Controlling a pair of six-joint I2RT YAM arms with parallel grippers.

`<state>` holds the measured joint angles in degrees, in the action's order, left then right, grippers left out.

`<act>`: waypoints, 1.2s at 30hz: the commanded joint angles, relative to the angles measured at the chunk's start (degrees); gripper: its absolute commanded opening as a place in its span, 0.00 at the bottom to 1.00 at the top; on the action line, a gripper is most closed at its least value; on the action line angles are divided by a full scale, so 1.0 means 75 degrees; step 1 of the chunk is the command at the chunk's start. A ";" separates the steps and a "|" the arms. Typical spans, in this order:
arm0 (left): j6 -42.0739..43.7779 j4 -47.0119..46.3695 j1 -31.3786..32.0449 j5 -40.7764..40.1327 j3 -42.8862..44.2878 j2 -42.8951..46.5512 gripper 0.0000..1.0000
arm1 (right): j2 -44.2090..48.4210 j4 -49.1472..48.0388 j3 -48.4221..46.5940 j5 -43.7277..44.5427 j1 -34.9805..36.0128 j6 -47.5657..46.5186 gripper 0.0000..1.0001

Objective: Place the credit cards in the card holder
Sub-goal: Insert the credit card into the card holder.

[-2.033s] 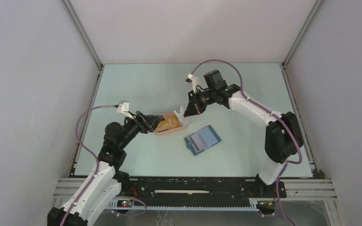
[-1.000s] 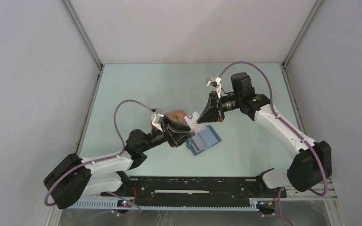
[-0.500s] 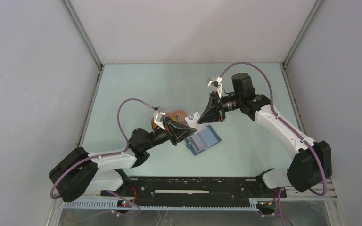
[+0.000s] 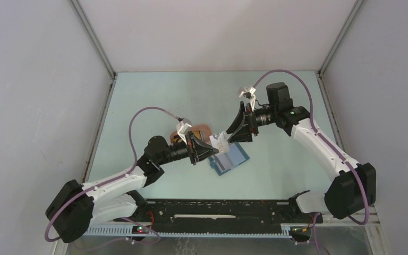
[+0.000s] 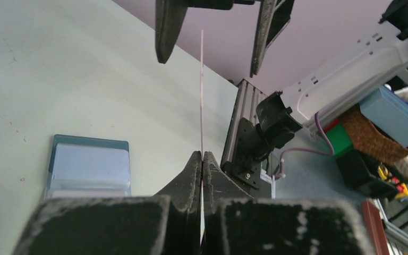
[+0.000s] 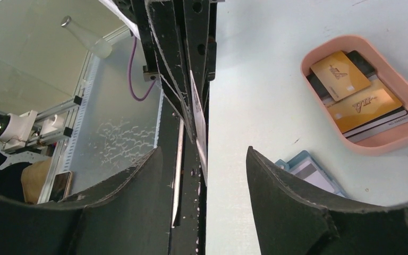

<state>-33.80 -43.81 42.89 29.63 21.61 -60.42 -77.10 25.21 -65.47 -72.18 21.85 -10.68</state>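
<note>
Pinching a whitish card (image 5: 201, 95) by its lower end, the left gripper (image 5: 202, 156) is pressing its jaws flat together on it and holding it upright, edge-on to its own camera, above the table (image 4: 154, 95). The right gripper (image 5: 208, 64) is standing spread, one finger on each side of the card's upper end and neither one touching it. The holder (image 4: 229, 158) is lying open and flat on the table, lighter blue slots facing up, just below and beside the two grippers and slightly right of centre. The tray (image 6: 382, 149), salmon pink and oval, is sitting close behind the left gripper, half hidden by that arm from above. It is holding the other cards (image 6: 340, 74): two yellow-orange ones lying over black ones, with a pale one at the bottom edge. The table is showing as a pale green matte sheet carrying a few small dark specks. Plain grey walls (image 4: 218, 32) are closing it in on three sides, with aluminium posts (image 4: 93, 37) running along the back corners. A black rail (image 4: 218, 218) is crossing the near edge, carrying both arm bases.
</note>
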 commanded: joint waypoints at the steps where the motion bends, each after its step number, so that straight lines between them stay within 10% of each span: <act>1: 0.0542 0.1369 -0.0104 0.1044 0.0756 0.0316 0.00 | -0.0067 0.0643 -0.0414 -0.0036 -0.0018 -0.0646 0.68; 9: 0.0835 0.2217 -0.0106 0.1736 0.1338 -0.0109 0.00 | -0.0190 0.0905 -0.0508 -0.0305 0.0073 -0.0871 0.62; 20: 0.0969 0.2512 -0.0193 0.1604 0.1481 -0.0214 0.00 | -0.0523 0.1634 -0.0840 -0.0120 0.0266 -0.1499 0.04; 26: 0.0813 0.2354 -0.0325 0.1194 0.1133 -0.0032 0.03 | -0.0549 0.1674 -0.0845 0.0027 0.0144 -0.1523 0.00; 32: 0.0891 0.2677 -0.0405 -0.0263 0.0575 0.0484 0.39 | -0.1010 0.1579 -0.0846 0.0714 -0.0040 -0.1199 0.00; 36: 0.0594 0.2234 -0.0393 -0.0927 -0.0101 0.0976 0.45 | -0.1444 0.1349 -0.0798 0.1451 -0.0292 -0.0753 0.00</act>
<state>-28.05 -23.90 40.25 29.89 25.34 -56.55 -85.30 36.80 -69.93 -67.40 21.56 -19.38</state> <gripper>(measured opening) 0.438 0.007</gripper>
